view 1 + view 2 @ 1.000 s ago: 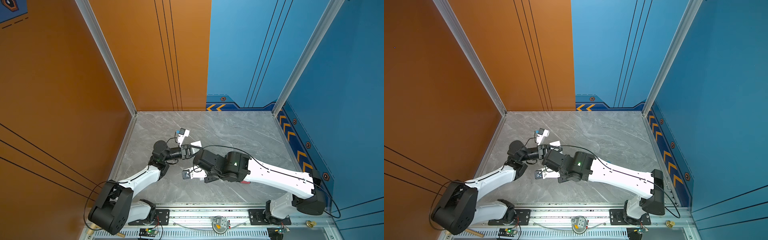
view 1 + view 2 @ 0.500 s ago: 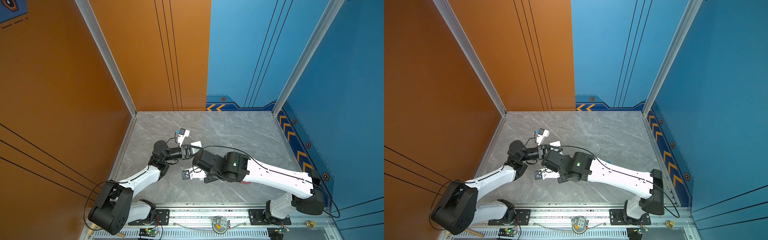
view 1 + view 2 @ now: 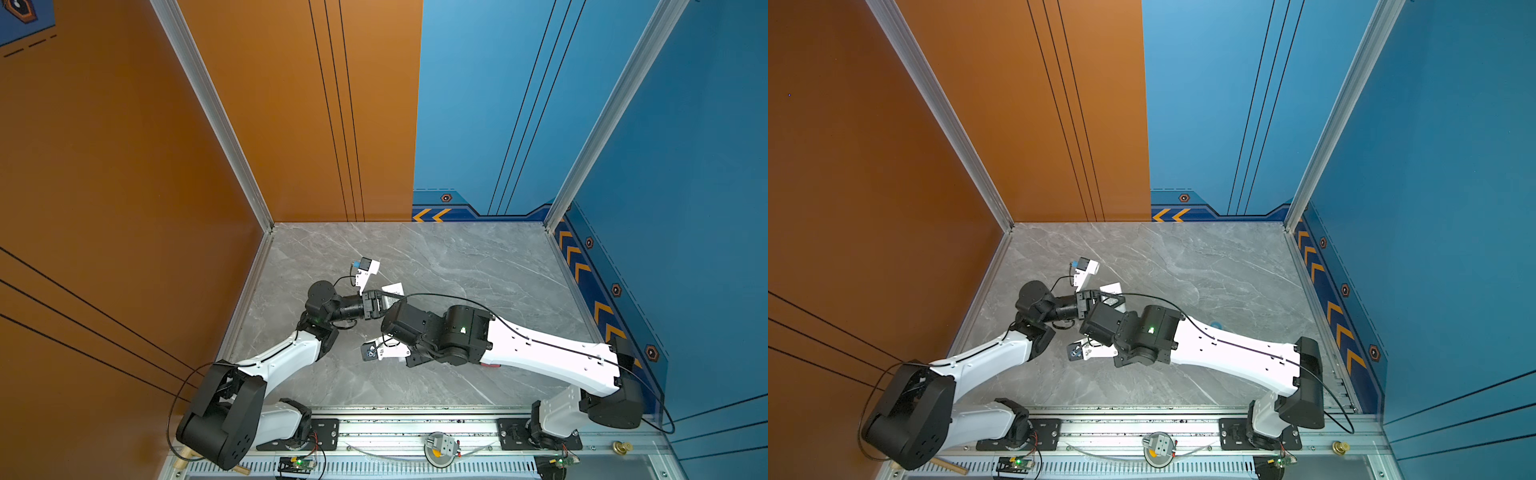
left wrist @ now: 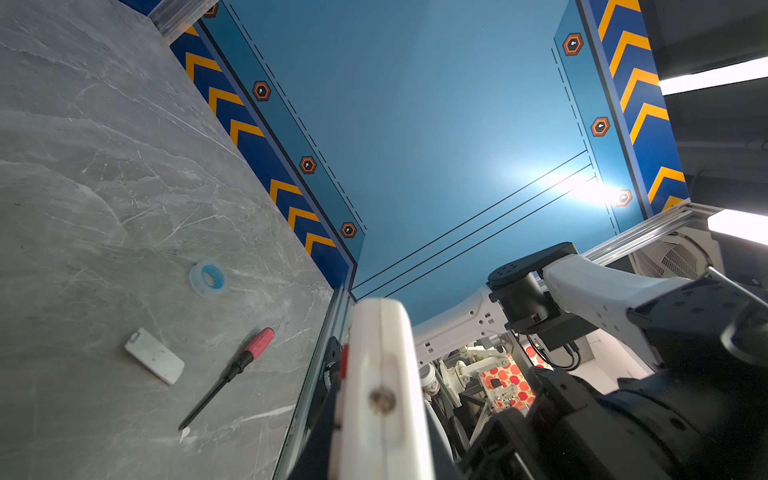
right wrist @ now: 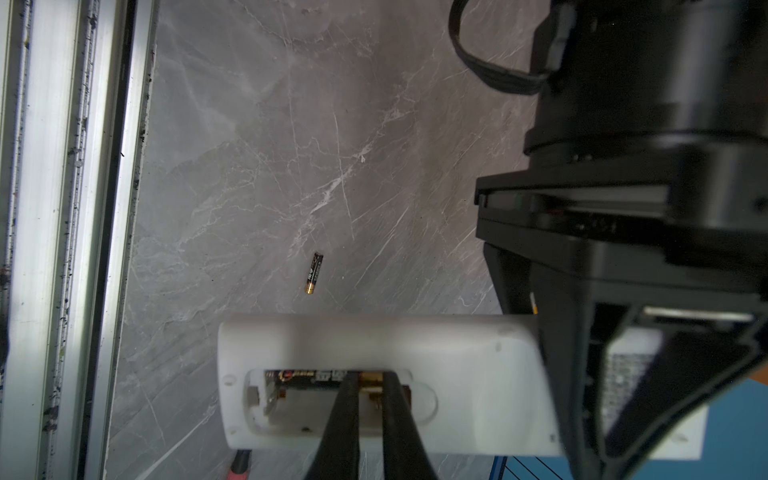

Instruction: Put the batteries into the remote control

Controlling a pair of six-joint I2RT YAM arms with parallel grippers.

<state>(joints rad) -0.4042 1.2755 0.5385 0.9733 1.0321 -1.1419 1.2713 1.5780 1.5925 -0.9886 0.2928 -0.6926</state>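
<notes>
Pinching battery (image 5: pixel 371 379) deep inside remote control (image 5: pixel 374 345)

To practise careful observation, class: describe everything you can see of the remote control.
The remote control is a slim white plastic bar with rounded corners, held above the table with its back showing, one end clamped in the left gripper. Its battery compartment is open, cover off. One dark battery with a gold end lies in one slot; the slot beside it looks empty. The right gripper pinches that battery's gold end.
</notes>
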